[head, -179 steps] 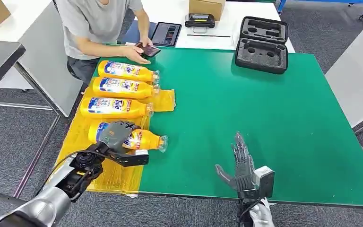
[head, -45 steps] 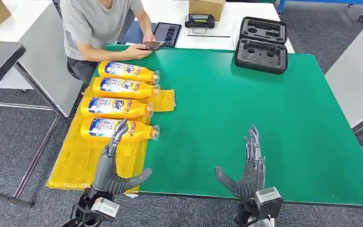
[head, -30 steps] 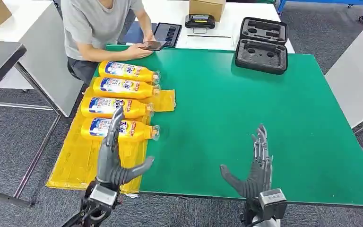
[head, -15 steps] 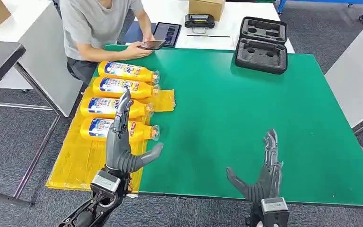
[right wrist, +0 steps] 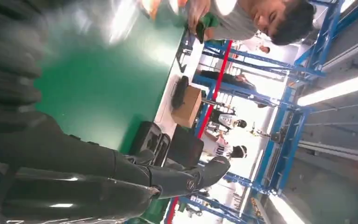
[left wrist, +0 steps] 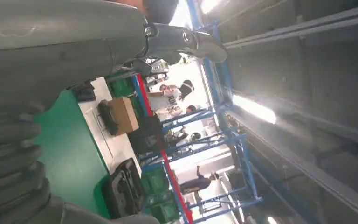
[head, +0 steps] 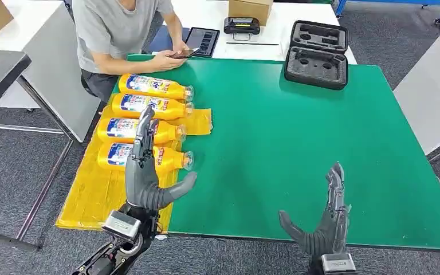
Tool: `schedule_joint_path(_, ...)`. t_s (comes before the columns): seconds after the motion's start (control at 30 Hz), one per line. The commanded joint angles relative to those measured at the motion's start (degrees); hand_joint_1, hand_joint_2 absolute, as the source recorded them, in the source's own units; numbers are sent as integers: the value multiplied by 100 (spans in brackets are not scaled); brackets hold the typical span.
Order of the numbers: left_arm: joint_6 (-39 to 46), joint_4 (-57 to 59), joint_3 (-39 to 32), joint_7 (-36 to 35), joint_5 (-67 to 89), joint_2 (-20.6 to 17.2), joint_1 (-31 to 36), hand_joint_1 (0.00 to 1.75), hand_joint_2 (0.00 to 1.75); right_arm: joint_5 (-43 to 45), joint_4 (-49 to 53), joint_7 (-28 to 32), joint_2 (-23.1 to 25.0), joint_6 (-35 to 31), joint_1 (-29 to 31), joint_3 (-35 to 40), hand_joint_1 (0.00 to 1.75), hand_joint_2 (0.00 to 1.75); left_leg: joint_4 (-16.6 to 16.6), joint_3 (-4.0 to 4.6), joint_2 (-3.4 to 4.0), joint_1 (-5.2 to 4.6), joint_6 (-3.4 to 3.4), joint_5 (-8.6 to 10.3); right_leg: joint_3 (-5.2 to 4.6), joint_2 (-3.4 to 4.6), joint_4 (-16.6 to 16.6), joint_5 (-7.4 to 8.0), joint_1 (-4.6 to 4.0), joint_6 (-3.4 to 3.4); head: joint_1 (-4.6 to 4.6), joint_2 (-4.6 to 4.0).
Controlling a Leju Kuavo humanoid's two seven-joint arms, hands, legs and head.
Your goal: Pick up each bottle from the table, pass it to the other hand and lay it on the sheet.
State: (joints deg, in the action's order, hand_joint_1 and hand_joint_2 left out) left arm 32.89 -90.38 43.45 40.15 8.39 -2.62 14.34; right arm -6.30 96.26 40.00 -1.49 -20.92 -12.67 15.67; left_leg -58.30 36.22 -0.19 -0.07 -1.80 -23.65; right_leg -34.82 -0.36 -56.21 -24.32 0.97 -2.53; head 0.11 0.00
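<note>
On the green table [head: 298, 143], a yellow sheet [head: 100, 189] hangs over the left edge, and four orange bottles lie on it in a neat column. Grey carpet [head: 11, 172] runs around the table, a white desk [head: 217, 17] butts against the far edge, and a black foam case [head: 317, 54] sits at the far right corner with its lid open. A person [head: 117, 28] in a grey shirt sits at the far left corner, hands on a phone. The whole middle and right of the green top is bare surface.

Bottles now: farthest bottle [head: 154, 87], second bottle [head: 152, 106], third bottle [head: 134, 130], nearest bottle [head: 143, 157]. All four lie on their sides, long axes across the table, caps pointing right toward the green, bases toward the left edge. They sit side by side, close together; the farthest one lies at the sheet's far end, near the person's arm.

Left hand [head: 143, 180] stands upright above the near part of the sheet, fingers straight and spread, thumb out to the right, holding nothing. Right hand [head: 323, 223] is raised at the near edge, palm facing left, fingers extended and apart, thumb out, nothing in it either.
</note>
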Motion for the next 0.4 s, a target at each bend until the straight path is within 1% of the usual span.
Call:
schedule_joint_path(0.03, 47, -30, 146, -15, -5, -106, 101, 0, 175, -8, 136, 0, -166, -98, -77, 109, 0, 175, 2, -11, 1, 3, 5, -6, 13, 1, 4, -5, -3, 5, 0, 0)
schedule_joint_path(0.07, 47, -30, 146, -15, -5, -106, 101, 0, 175, -8, 136, 0, -166, -98, -77, 109, 0, 175, 3, -35, 5, 5, 8, -17, 36, 5, 6, -14, -5, 10, 0, 0)
schedule_joint_path(0.1, 47, -30, 146, -15, -5, -106, 101, 0, 175, -8, 136, 0, -166, -98, -77, 109, 0, 175, 1, -39, 6, 4, 9, -20, 40, 7, 4, -16, -5, 11, 0, 0)
schedule_joint_path(0.17, 47, -30, 146, -15, -5, -106, 101, 0, 175, -8, 136, 0, -166, -98, -77, 109, 0, 175, 2, -11, 1, 2, 5, -5, 12, 2, 3, -4, -2, 6, 2, 0)
schedule_joint_path(0.2, 47, -30, 146, -15, -5, -106, 101, 0, 175, -8, 136, 0, -166, -98, -77, 109, 0, 175, 2, -32, 1, 5, 9, -14, 33, 2, 5, -13, -5, 11, -2, 0)
schedule_joint_path(0.27, 78, -28, 138, -15, 2, -112, 98, 0, 175, -16, 165, 0, -186, -112, -117, 98, 0, 175, 3, -13, 1, 2, 6, -5, 14, 1, 5, -4, -2, 7, 0, 0)
schedule_joint_path(0.33, 194, -84, 150, -15, 11, -166, 68, 0, 175, -10, 215, 0, -227, -113, -201, 97, 0, 175, 2, -46, 3, 6, 13, -20, 48, 4, 6, -18, -7, 15, 2, 0)
schedule_joint_path(0.4, 293, -161, 155, -15, -16, -199, 54, 0, 175, -8, 211, 0, -242, -98, -209, 105, 0, 175, 2, -29, 0, 5, 10, -14, 31, 1, 5, -13, -5, 12, 0, 0)
